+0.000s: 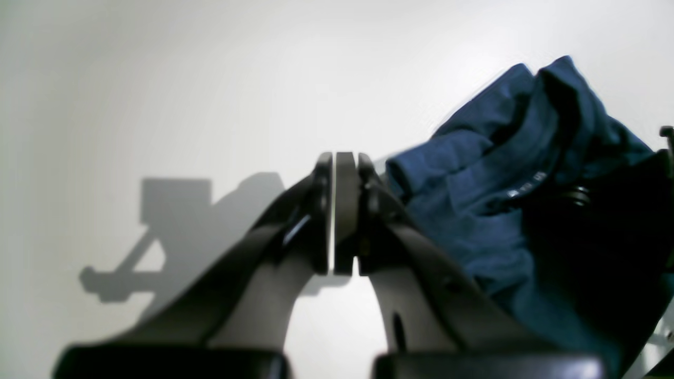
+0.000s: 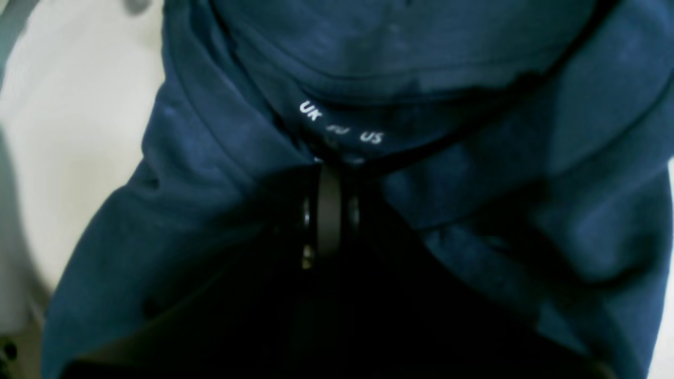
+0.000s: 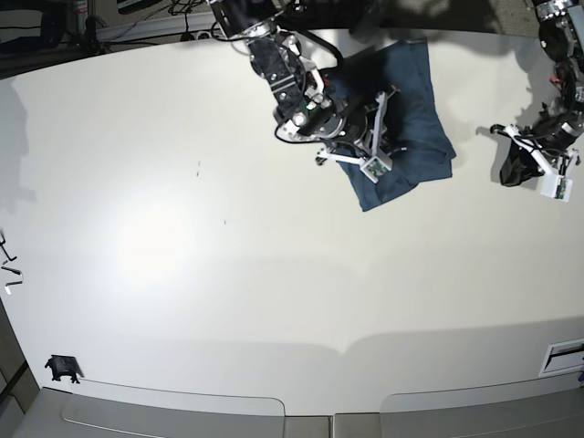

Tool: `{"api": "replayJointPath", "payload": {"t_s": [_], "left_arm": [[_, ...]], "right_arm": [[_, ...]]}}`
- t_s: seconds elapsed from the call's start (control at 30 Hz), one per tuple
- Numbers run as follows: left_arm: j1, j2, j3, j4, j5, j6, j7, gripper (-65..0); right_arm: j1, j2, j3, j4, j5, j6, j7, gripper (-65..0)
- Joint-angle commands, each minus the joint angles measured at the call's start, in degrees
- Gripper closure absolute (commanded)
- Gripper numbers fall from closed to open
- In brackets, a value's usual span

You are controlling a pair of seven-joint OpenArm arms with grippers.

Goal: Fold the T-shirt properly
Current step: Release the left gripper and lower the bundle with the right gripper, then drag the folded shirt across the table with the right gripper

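Lying bunched at the far side of the white table (image 3: 182, 274), the one shirt (image 3: 415, 109) is the only cloth here; no container shows in any view. It sits as a rumpled navy heap, partly under the right arm.

The right gripper (image 2: 329, 221) has its jaws pressed together, with shirt folds crowding close around them and the fabric just beyond the tips; whether cloth is pinched between them cannot be told. The right wrist view shows the white neck print (image 2: 342, 123), reading "UK", a blurred word, and "US", just above the tips.

The left gripper (image 1: 337, 210) is closed with nothing between its jaws, hanging over bare table beside the shirt and apart from it. The left wrist view shows its shadow (image 1: 174, 237) on the table, to the left of the jaws.

The base view shows both arms at once: two grippers, one shirt, and a small black object (image 3: 61, 368) near the table's front left corner.
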Motion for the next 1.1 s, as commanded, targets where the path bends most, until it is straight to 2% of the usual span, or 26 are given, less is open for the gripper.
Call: {"api": "replayJointPath", "payload": {"t_s": [0.0, 0.1, 0.33, 0.47, 0.57, 0.7, 0.8, 0.9, 1.07], "left_arm": [[0.1, -1.0, -0.4, 1.0, -1.0, -0.4, -1.4, 0.0], [0.9, -1.0, -0.4, 1.0, -1.0, -0.4, -1.4, 0.0], [1.0, -1.0, -0.4, 1.0, -1.0, -0.4, -1.9, 0.0], [1.0, -1.0, -0.4, 1.0, -1.0, -0.4, -1.9, 0.0], [1.0, -1.0, -0.4, 1.0, -1.0, -0.4, -1.9, 0.0], [1.0, -1.0, -0.4, 1.0, -1.0, -0.4, -1.9, 0.0], [1.0, -1.0, -0.4, 1.0, -1.0, -0.4, -1.9, 0.0], [1.0, -1.0, -0.4, 1.0, -1.0, -0.4, -1.9, 0.0], [1.0, -1.0, -0.4, 1.0, -1.0, -0.4, -1.9, 0.0]], "right_arm": [[0.6, 1.0, 0.6, -0.3, -3.8, -2.1, -3.1, 0.0], [0.9, 3.4, 3.7, -0.3, -5.4, -3.8, -3.5, 0.0], [0.9, 9.0, 17.0, -0.3, -2.5, -3.3, -3.7, 0.0], [0.7, 12.7, 23.8, -0.3, 0.8, 0.9, -6.1, 0.0], [-0.2, 16.1, 27.7, -0.3, 3.9, 5.2, -6.8, 0.0], [-2.8, 21.8, 29.9, -0.3, 8.8, 11.7, -7.3, 0.0], [-5.3, 26.4, 29.9, -0.3, 10.6, 14.7, -7.3, 0.0], [-7.7, 31.0, 29.9, -0.3, 11.6, 16.3, -7.3, 0.0], [-10.4, 38.1, 29.9, -0.3, 11.6, 16.4, -7.3, 0.0]]}}
